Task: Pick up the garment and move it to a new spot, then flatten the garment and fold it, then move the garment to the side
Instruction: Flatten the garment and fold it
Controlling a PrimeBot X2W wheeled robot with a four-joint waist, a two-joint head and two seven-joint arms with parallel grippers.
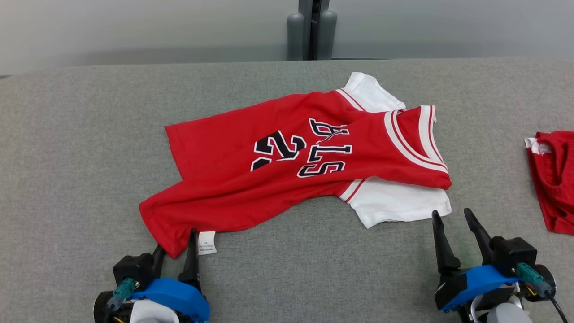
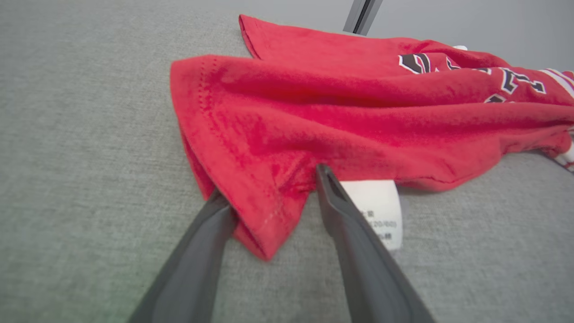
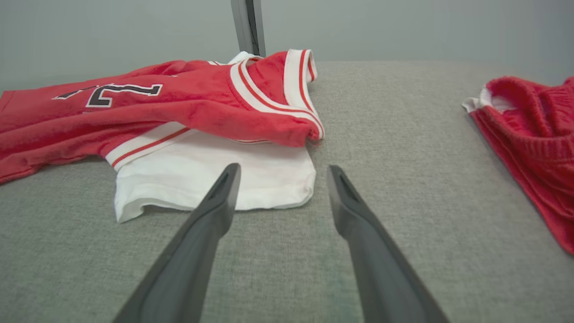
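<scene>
Red jersey (image 1: 287, 179) with white sleeves is spread, rumpled, across middle of grey worktop (image 1: 80, 157), black lettering uppermost. Near hem corner, beside white label (image 1: 207, 242), is straddled by left gripper (image 1: 177, 244): jaws are held apart, fabric lying between them. Just short of nearer white sleeve (image 1: 394, 202), right gripper (image 1: 450, 213) is poised low over worktop, jaws spread wide, nothing held. Second red garment (image 1: 554, 179) is seen at worktop's right edge, well apart.
</scene>
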